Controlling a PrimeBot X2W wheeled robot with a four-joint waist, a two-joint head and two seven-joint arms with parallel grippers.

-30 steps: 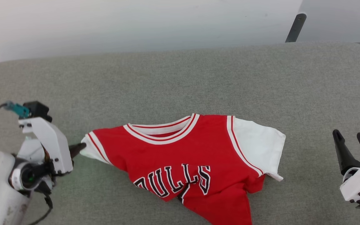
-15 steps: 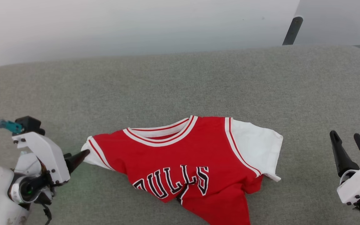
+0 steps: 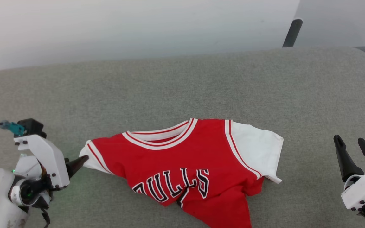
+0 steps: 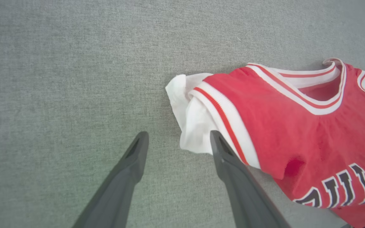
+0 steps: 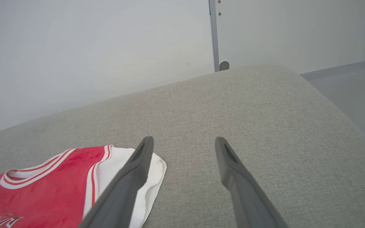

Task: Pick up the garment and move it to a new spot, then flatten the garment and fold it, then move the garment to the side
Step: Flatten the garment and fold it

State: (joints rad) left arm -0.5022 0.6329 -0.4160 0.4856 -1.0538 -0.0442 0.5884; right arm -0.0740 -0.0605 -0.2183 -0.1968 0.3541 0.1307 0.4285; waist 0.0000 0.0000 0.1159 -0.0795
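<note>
**Garment (image 3: 185, 158) lies rumpled on grey cushion (image 3: 182, 85), both grippers spread and empty**

Red cloth with white sleeves and red-and-white striped trim lies chest up on the cushion. Its collar points toward the pale wall (image 3: 122, 28) and the black, white-outlined letters sit below the collar. The lower body of the garment is bunched and twisted, running off the near edge of the head view. The sleeve on the robot's right lies fairly flat. The sleeve on the robot's left is crumpled into a small wad.

The left gripper (image 3: 78, 162) sits just beside that crumpled sleeve, one dark fingertip touching or all but touching its edge. In the left wrist view the left gripper (image 4: 179, 137) has its jaws set wide apart with nothing pinched between them. One finger lies over the sleeve's lower edge beside the striped trim of the garment (image 4: 280, 126), and the other stands over bare cushion.

The right gripper (image 3: 349, 141) stands well apart from the garment, beyond the flat sleeve, with jaws spread and nothing held. In the right wrist view one finger of the right gripper (image 5: 184, 141) crosses in front of the garment (image 5: 43, 183) at that sleeve.

A dark pole (image 3: 291, 31) rises beyond the cushion, far from the garment.
</note>
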